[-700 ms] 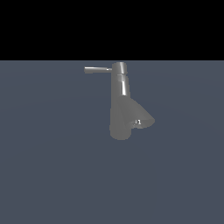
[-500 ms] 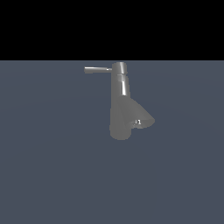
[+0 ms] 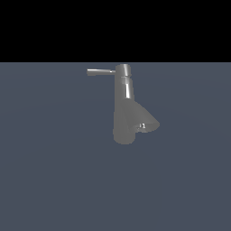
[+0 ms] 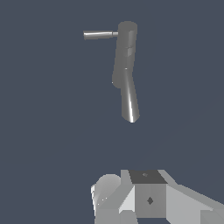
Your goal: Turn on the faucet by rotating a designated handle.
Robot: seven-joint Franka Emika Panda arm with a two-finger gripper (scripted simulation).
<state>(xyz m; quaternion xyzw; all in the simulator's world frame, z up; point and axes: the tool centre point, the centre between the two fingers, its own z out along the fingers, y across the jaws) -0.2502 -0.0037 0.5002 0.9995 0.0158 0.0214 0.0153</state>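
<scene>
Only a grey faucet [image 3: 124, 106] stands on the dark worktop [image 3: 54, 180].
Its thin handle [image 3: 100, 71] sticks out toward the exterior view's left; the spout [image 3: 143, 122] has a tiny white mark, too small to read. The tool [image 4: 148, 199] sits well apart; open or closed, I cannot tell.

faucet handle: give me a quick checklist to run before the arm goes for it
1. Handle in view in both views, nothing in front of it: ok.
2. Handle told apart from the thick spout; it is the thin rod at the cap, pointing to the exterior view's left: ok.
3. Faucet upright: ok.
4. Gripper touching the handle: not ok; the wrist view shows open floor between them.
5. Gripper open or shut: cannot tell; only part of its body shows.
</scene>
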